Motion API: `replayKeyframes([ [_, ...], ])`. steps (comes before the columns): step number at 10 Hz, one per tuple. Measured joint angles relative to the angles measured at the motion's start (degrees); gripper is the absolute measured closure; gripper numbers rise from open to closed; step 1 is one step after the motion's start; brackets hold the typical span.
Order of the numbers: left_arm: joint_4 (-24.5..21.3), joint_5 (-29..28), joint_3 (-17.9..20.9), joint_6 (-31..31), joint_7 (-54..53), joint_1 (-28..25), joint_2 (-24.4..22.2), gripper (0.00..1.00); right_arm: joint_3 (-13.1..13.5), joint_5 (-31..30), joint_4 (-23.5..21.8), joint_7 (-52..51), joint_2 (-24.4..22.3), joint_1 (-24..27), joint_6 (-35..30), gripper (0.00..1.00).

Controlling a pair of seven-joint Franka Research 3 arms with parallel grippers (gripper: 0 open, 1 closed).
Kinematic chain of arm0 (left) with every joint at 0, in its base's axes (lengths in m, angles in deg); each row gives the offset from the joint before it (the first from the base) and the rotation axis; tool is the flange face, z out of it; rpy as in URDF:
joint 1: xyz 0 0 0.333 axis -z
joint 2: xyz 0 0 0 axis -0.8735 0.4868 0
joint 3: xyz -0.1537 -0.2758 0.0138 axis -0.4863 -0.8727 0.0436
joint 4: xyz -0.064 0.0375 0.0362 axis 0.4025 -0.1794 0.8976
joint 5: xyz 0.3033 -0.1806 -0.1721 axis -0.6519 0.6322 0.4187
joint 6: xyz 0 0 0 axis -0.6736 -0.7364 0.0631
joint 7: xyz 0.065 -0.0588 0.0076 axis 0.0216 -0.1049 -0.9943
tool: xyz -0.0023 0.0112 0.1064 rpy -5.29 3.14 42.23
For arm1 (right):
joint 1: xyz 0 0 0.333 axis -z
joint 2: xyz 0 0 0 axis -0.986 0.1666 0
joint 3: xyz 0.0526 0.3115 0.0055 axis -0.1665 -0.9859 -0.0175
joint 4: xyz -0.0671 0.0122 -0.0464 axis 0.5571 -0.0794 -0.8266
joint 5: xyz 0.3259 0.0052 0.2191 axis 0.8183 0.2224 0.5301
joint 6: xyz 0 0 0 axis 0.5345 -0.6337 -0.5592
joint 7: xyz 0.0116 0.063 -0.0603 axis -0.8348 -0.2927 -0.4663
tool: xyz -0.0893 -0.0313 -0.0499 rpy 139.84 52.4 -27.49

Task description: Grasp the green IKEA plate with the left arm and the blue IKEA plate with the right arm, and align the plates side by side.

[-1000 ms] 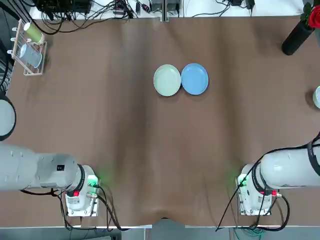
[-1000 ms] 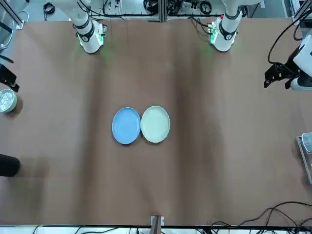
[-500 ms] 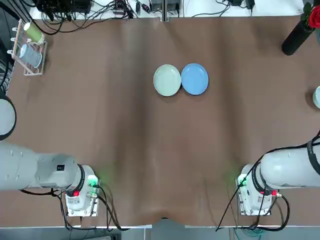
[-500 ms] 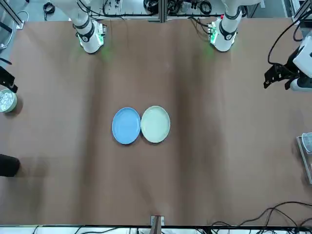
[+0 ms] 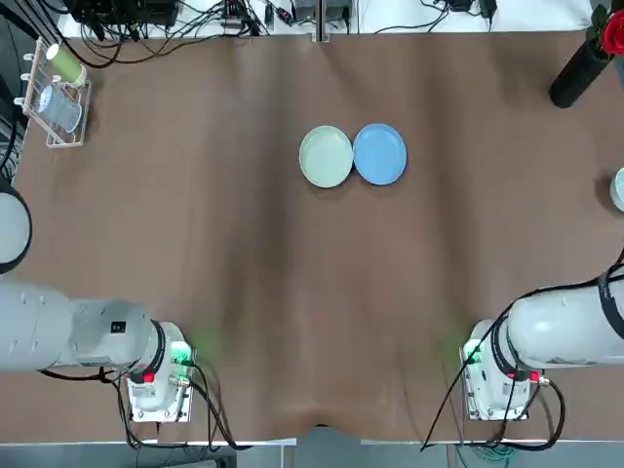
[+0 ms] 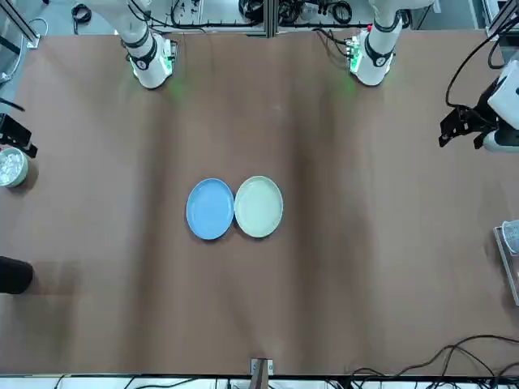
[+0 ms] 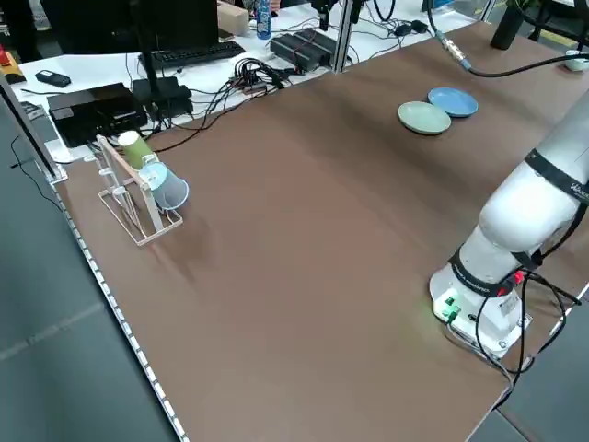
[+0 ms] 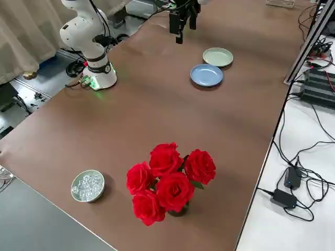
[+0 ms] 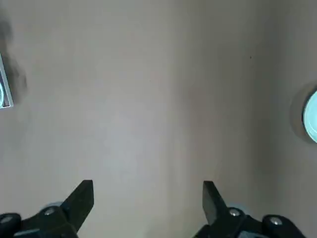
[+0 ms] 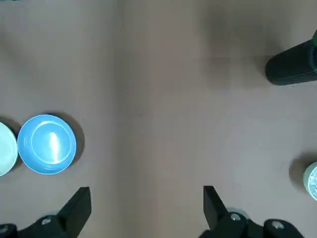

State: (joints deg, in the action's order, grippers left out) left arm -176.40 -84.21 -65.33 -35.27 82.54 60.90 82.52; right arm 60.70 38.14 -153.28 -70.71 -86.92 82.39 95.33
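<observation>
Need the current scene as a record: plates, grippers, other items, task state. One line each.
green plate: flat on the table, left of the blue plate in the top view
blue plate: flat, right beside the green one
left gripper: open, empty, raised on the left side
right gripper: open, empty, raised on the right side near the bowl
rack: left edge, holding a green cup and a blue cup
vase: black, with red roses, far right
bowl: right edge, clear pieces inside
task state: plates side by side, neither held

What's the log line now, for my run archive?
pale green round plate beside sky-blue round plate | left gripper open | right gripper open
</observation>
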Motion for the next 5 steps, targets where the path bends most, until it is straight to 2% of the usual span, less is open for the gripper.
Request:
replayKeyframes([
  [5,3.0,0.0,0.1,0.0,0.0,-0.2,2.0,0.03,-0.1,0.0,0.0,-0.2,0.0,-0.1,0.2,0.00],
])
